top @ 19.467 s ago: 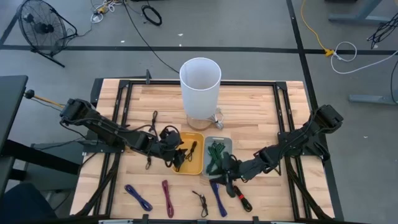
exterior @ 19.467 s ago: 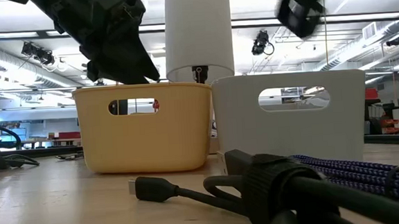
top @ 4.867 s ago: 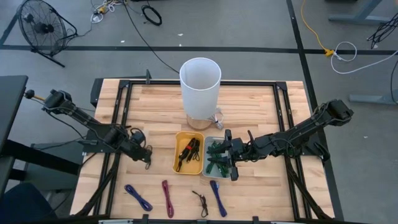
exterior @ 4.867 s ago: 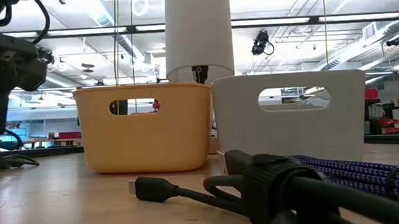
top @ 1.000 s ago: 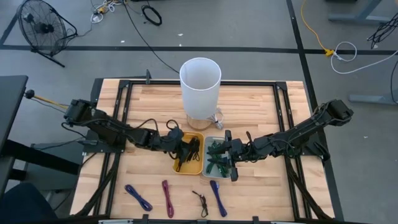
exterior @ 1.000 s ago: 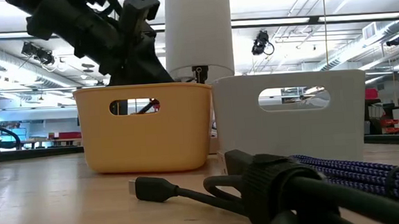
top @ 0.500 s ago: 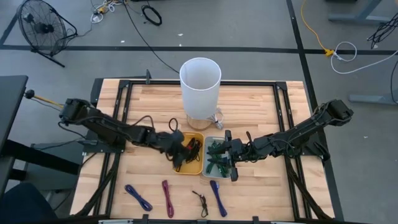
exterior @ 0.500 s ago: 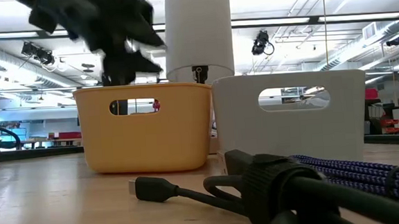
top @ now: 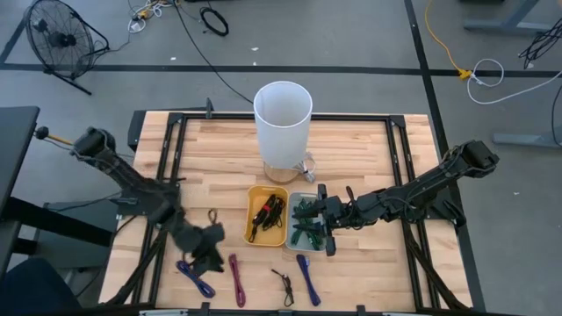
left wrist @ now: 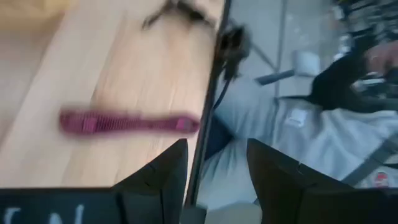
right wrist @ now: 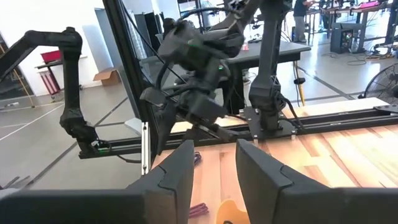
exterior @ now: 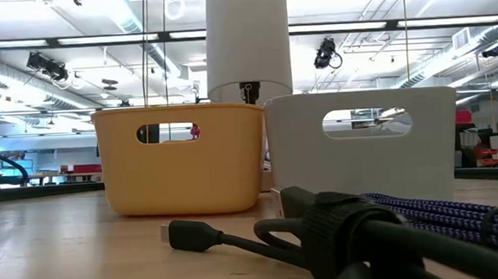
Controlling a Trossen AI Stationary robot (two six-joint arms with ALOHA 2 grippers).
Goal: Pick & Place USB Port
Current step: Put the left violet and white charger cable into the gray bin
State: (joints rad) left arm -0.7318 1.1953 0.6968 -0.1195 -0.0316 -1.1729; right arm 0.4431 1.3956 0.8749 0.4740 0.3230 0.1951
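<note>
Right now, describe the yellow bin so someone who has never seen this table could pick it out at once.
Find the tall white cylinder at the back middle of the wooden table. Just in front of it sit two small bins side by side. The yellow bin is the left one, holding red and black cables, while its grey neighbour holds green ones.

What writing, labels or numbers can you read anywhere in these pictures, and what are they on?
No text can be read in any view.
Left wrist view: pale marks on the left gripper's dark crossbar, cut off and too blurred to read.
The yellow bin, grey bin and white cylinder show no labels.
</note>
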